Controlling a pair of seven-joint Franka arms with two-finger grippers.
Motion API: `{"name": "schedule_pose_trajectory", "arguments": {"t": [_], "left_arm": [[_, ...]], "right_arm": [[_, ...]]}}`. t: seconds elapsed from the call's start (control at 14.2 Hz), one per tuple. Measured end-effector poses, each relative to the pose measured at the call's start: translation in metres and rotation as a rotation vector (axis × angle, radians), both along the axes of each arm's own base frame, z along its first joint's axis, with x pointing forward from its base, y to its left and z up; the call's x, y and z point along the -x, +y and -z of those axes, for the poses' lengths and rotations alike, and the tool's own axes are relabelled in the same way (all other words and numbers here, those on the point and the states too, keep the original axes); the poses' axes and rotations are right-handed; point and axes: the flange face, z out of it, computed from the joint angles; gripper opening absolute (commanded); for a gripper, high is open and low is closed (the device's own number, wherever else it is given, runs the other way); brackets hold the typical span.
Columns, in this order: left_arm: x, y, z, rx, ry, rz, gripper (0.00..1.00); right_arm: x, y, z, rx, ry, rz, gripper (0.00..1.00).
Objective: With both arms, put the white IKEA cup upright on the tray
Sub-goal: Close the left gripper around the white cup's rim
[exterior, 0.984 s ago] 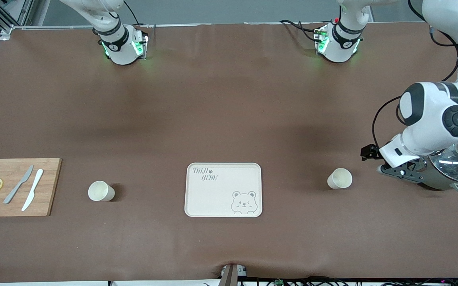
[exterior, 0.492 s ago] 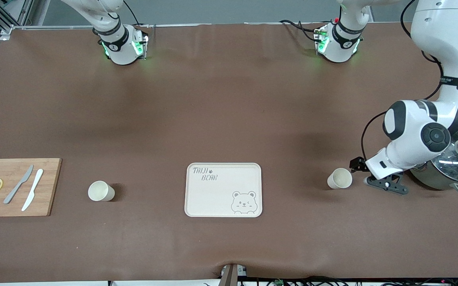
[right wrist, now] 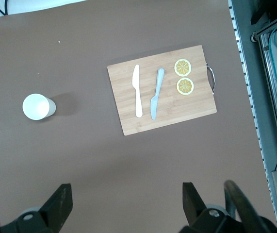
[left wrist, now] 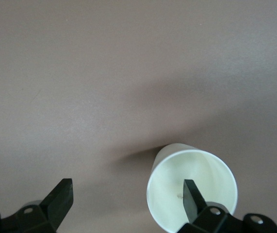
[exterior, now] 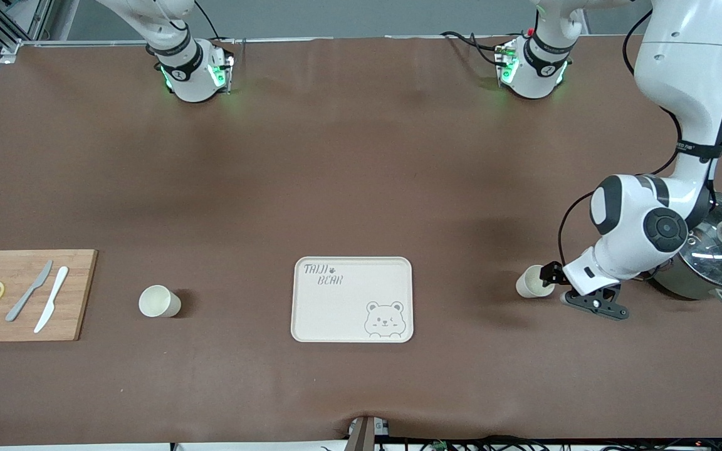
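Brown cloth covers the whole table (exterior: 348, 163). Near its middle lies the tray (exterior: 329, 313), bare. Two white cups stand upright on the cloth, one toward each end. My left gripper (left wrist: 128, 201) is low beside the cup (exterior: 529, 282) at my left arm's end, jaws spread wide and holding nothing; one finger (left wrist: 192, 196) shows in front of the cup's mouth. A lidded pot (exterior: 721, 250) sits just past that arm. My right gripper (right wrist: 126, 204) waits high up, jaws wide and empty, over the other cup (right wrist: 36, 107) and the cutting board (right wrist: 162, 90).
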Motion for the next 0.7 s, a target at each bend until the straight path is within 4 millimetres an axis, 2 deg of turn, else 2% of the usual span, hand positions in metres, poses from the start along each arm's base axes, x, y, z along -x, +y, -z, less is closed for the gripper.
{"name": "schedule_pose_trajectory", "arguments": {"t": [0.21, 0.49, 0.56, 0.7], "left_arm": [[0.000, 0.000, 0.011, 0.002, -0.001, -0.003, 1.00], [-0.002, -0.003, 0.024, 0.007, -0.017, -0.002, 1.00], [-0.002, -0.006, 0.028, 0.009, -0.018, -0.001, 0.04], [0.000, -0.010, 0.036, 0.020, -0.005, -0.046, 0.00]], "right_arm": [[-0.007, 0.010, 0.015, -0.017, 0.046, -0.020, 1.00], [-0.028, 0.052, 0.040, -0.037, 0.112, -0.017, 1.00], [-0.029, 0.058, 0.044, -0.041, 0.129, -0.014, 1.00], [-0.028, 0.060, 0.045, -0.044, 0.140, -0.010, 1.00]]}}
